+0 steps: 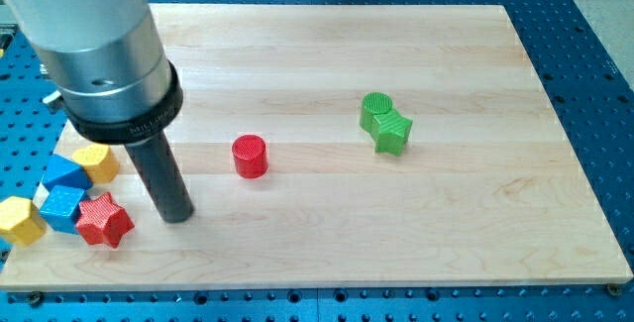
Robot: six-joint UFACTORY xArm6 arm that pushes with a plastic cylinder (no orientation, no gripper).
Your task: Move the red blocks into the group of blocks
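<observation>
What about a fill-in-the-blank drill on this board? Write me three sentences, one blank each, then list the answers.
1. The red cylinder stands alone on the board, to the view's ___ of my tip.
2. The block lying just to the view's left of my tip, at the edge of the cluster, is the ___ star.
3. The green cylinder and the green star are ___ each other.

Missing words: right; red; touching

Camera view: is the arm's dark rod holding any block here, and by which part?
Nothing is held. My tip rests on the wooden board, apart from the red star block at its left and the red cylinder block toward its right.
</observation>
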